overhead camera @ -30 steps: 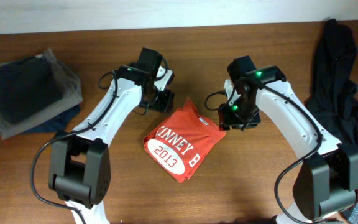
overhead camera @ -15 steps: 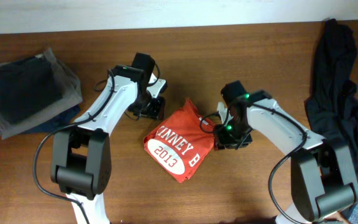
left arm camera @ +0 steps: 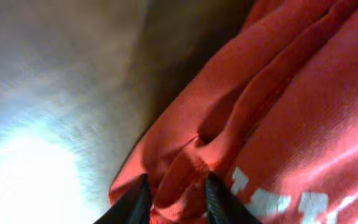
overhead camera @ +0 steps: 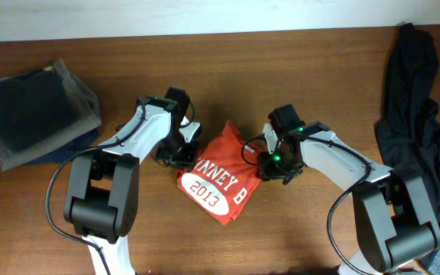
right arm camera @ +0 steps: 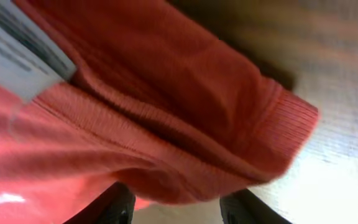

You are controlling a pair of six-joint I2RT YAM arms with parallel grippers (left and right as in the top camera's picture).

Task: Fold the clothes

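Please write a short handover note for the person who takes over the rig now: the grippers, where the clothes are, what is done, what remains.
Left gripper: jaws on either side of a fold of the red T-shirt, at its left edge; firm grip unclear.
Right gripper: jaws astride the shirt's right edge; grip also unclear.
Shirt: middle of the table, folded small, lettering up.
Done: folded stack at far left.
Left: finish the shirt; the black garment lies unfolded at the right edge.
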